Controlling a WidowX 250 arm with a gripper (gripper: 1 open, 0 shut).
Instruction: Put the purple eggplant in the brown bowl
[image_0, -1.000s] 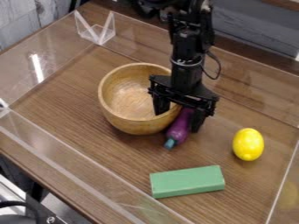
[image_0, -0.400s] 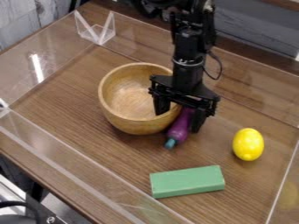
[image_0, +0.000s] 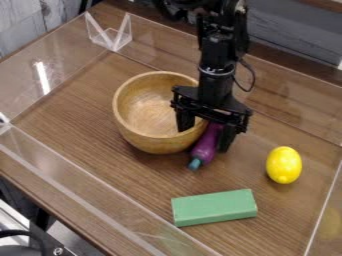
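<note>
The purple eggplant (image_0: 206, 147) lies on the wooden table just right of the brown bowl (image_0: 139, 110), its teal stem tip pointing toward the front. My gripper (image_0: 210, 126) hangs straight down over the eggplant's upper end, with its black fingers (image_0: 229, 131) spread on either side of it. The jaws look open around the eggplant, not clamped. The eggplant's far end is hidden behind the gripper. The bowl stands upright with nothing in it.
A yellow lemon (image_0: 282, 165) sits to the right. A green rectangular block (image_0: 214, 207) lies near the front. Clear acrylic walls (image_0: 54, 60) ring the table, and a clear stand (image_0: 110, 30) is at the back left.
</note>
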